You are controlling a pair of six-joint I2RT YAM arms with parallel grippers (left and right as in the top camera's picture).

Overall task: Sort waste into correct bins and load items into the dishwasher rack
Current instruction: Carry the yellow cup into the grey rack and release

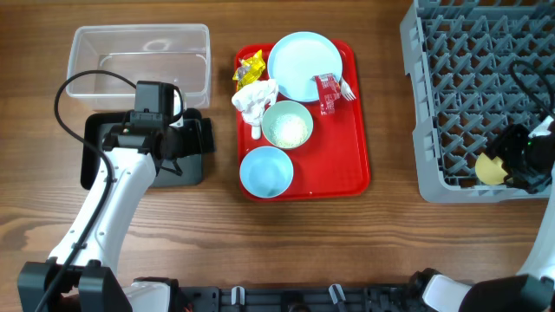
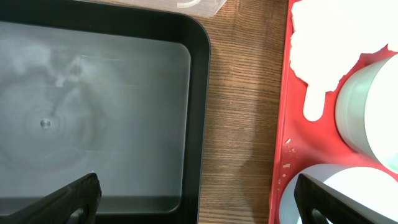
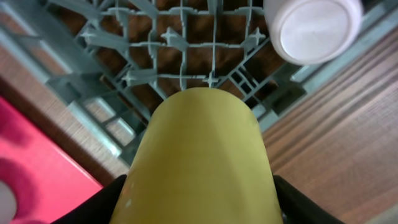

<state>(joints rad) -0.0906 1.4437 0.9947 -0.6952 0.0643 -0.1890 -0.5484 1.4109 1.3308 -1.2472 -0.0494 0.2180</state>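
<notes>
My left gripper [image 1: 192, 139] [image 2: 199, 202] is open and empty above the right edge of the shallow black bin [image 1: 94, 156] [image 2: 93, 112]. The clear bin [image 1: 139, 54] stands behind it. On the red tray [image 1: 357, 130] lie a yellow wrapper [image 1: 250, 68], a white napkin [image 1: 256, 97] [image 2: 323, 43], a red wrapper [image 1: 328, 92], a pale blue plate [image 1: 302, 65], a fork [image 1: 348, 87], a bowl of rice grains [image 1: 287, 126] and an empty blue bowl [image 1: 266, 171]. My right gripper [image 1: 519, 161] [image 3: 202, 199] is shut on the yellow cup [image 1: 490, 169] [image 3: 205, 149] over the grey dishwasher rack [image 1: 468, 78] [image 3: 180, 68].
A pinkish-white cup [image 3: 313, 28] stands upside down in the rack beside the yellow cup. A white spoon handle [image 1: 256, 131] [image 2: 314, 102] sticks out from under the napkin. The red tray's left rim [image 2: 283, 143] has a few loose grains on it.
</notes>
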